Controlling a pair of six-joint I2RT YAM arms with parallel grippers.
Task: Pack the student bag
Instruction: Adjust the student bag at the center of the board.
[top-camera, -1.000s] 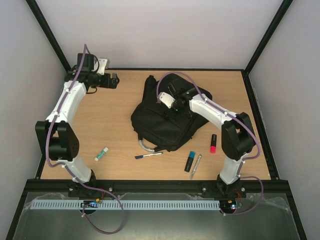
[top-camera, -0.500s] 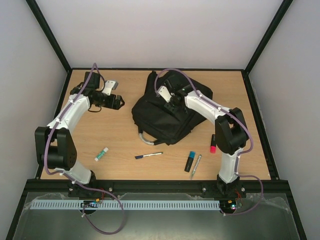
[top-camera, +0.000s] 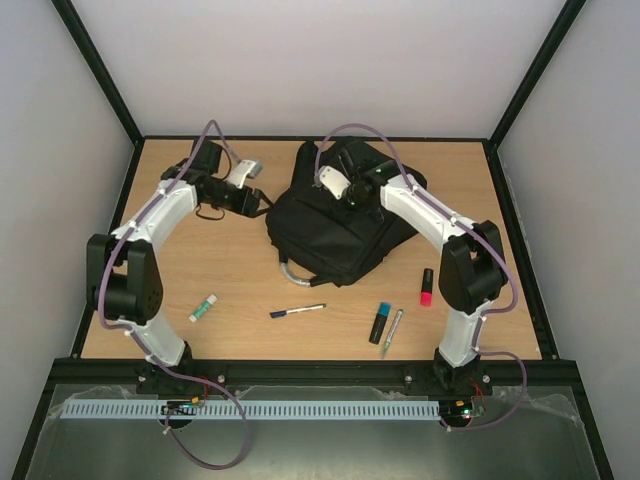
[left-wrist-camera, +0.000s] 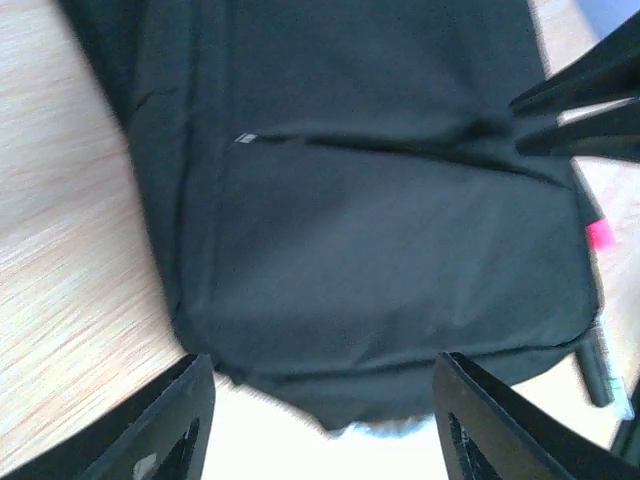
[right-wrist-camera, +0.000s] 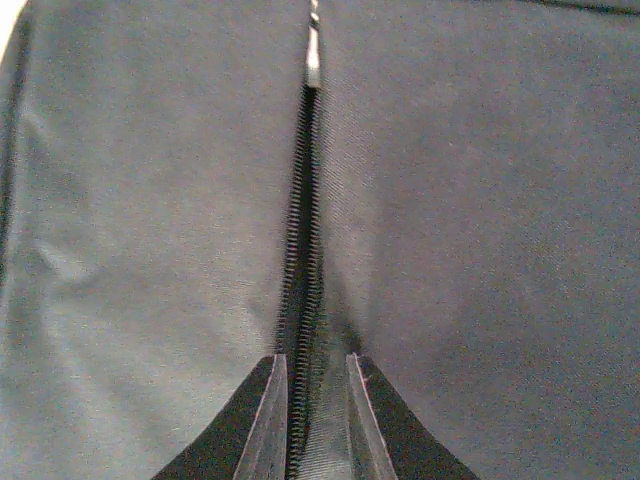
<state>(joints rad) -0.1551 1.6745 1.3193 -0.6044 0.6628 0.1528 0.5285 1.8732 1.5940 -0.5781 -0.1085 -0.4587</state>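
The student bag (top-camera: 335, 230), a large black backpack, lies in the middle of the table with its grey-white loop handle (top-camera: 290, 277) pointing toward me. My left gripper (top-camera: 263, 205) is at the bag's left edge and stands open. In the left wrist view the bag (left-wrist-camera: 380, 200) fills the space ahead of the left gripper (left-wrist-camera: 325, 405), with nothing between the fingers. My right gripper (top-camera: 347, 196) is down on top of the bag. In the right wrist view the right gripper (right-wrist-camera: 312, 365) is slightly open over the bag fabric (right-wrist-camera: 480, 200) along the zip, below the zip pull (right-wrist-camera: 313, 65).
Loose items lie on the wood near the front: a white and green stick (top-camera: 203, 308), a blue pen (top-camera: 297, 311), a blue highlighter (top-camera: 381, 322), a grey pen (top-camera: 392, 332) and a pink highlighter (top-camera: 426, 287). Black frame posts border the table.
My left arm has swung right from the back left corner to the bag's left edge, its jaws narrowing. The right gripper's jaws have narrowed over the bag's top.
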